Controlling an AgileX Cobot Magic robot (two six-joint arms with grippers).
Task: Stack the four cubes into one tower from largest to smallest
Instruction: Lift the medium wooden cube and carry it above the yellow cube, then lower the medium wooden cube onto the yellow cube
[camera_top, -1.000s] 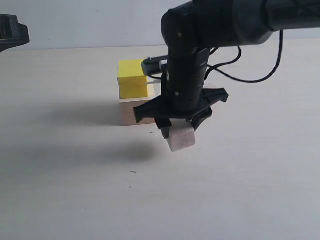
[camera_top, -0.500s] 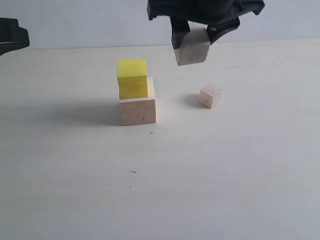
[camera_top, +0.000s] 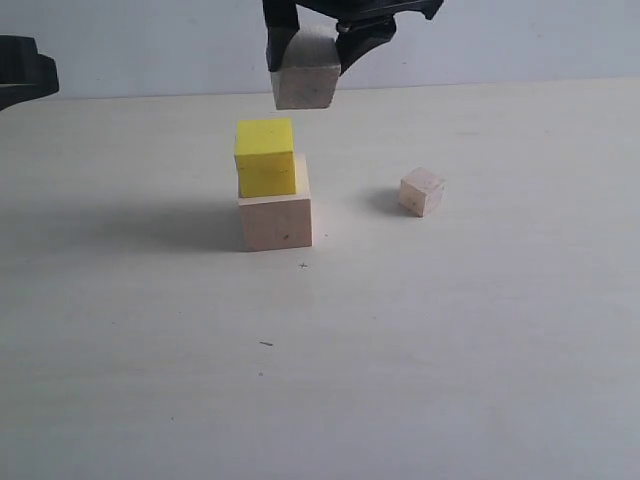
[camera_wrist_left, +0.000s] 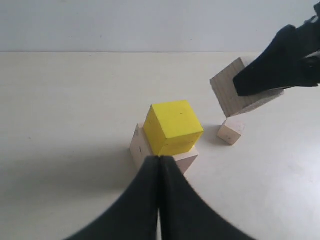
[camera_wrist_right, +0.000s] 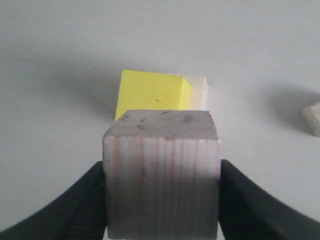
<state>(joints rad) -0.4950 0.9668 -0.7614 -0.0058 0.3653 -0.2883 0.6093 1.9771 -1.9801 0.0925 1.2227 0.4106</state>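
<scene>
Right jaws around medium wood cube (camera_wrist_right: 162, 175)

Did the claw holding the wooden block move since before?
Yes. The right claw, gripping the medium wood cube, went left, away from the tiny cube and nearly over the yellow cube.

Pale cream matte tabletop (camera_top: 450, 350) carries directly: large pale wood cube (camera_top: 277, 222) left of centre; tiny pale wood cube (camera_top: 421, 191) apart to its right, turned corner-on. Small dark specks (camera_top: 265, 343) in front.
</scene>
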